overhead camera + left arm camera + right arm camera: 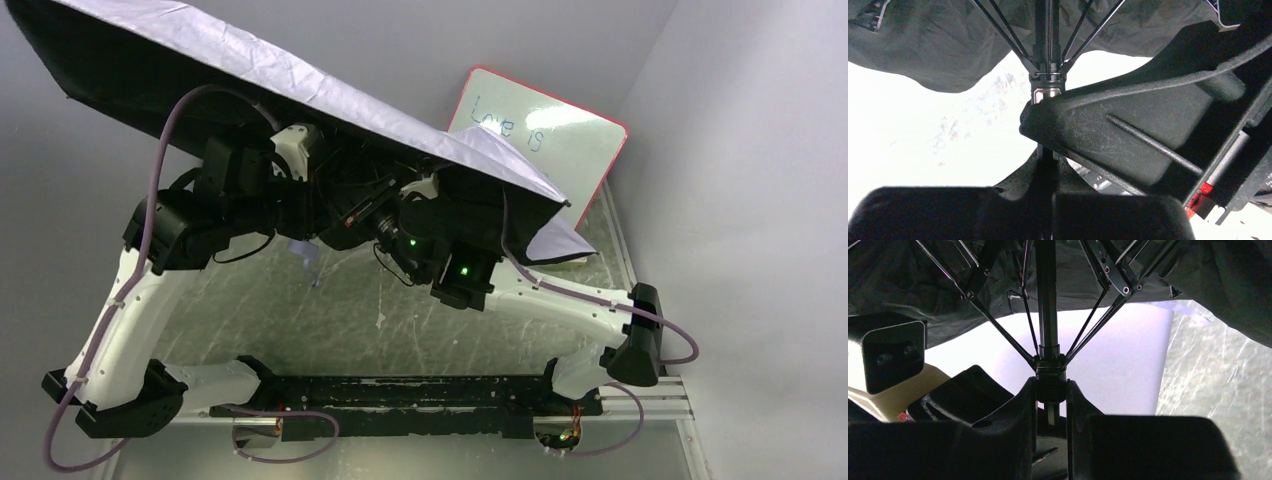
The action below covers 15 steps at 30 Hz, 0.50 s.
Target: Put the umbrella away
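- Above the counter (300, 320), the umbrella (300, 80) is open, tilted.
- On its shaft (1047, 50), the left gripper (1047, 167) pinches tight.
- At the rib collar, the right gripper (1050, 395) clamps narrowly.

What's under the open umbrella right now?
The left gripper and right gripper clamp the black shaft under the umbrella, ribs fanning out. From above, it covers part of the whiteboard.
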Each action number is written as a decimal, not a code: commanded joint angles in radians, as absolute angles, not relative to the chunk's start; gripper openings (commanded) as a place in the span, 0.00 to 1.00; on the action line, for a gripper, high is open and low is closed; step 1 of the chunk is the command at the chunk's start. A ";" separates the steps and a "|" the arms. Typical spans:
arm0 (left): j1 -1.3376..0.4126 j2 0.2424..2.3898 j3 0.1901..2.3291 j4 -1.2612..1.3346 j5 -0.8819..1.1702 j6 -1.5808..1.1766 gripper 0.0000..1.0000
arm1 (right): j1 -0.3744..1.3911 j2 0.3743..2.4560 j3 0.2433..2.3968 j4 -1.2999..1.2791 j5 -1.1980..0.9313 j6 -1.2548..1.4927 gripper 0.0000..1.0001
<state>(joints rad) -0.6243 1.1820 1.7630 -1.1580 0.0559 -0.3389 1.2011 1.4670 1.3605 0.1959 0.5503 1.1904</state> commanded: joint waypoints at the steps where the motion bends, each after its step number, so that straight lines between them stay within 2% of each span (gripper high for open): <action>1: -0.606 1.233 1.890 -1.324 -0.013 -0.386 0.05 | 1.254 1.401 1.378 0.044 0.463 1.347 0.00; 6: -0.606 1.225 1.788 -1.320 -0.035 -0.384 0.05 | 1.253 1.401 1.328 0.019 0.513 1.377 0.00; 9: -0.606 1.172 1.601 -1.181 -0.032 -0.377 0.05 | 1.241 1.419 1.283 0.008 0.559 1.340 0.00; 15: -0.606 1.147 1.301 -0.916 -0.016 -0.370 0.05 | 1.186 1.436 1.086 0.139 0.491 1.325 0.00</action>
